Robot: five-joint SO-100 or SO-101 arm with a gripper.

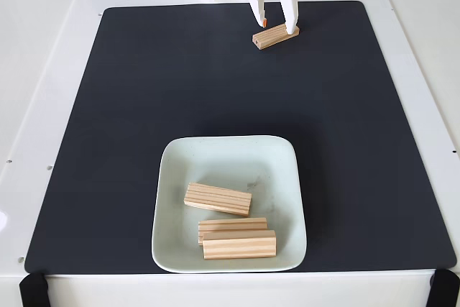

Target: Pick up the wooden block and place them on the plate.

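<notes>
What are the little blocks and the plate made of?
The blocks on the plate and the block by the gripper look like bare light wood: tan, with grain lines running lengthwise, no paint or shine. The plate looks like glazed ceramic or maybe hard plastic: pale mint-white and smooth with a soft sheen. The picture can't settle which.
</notes>
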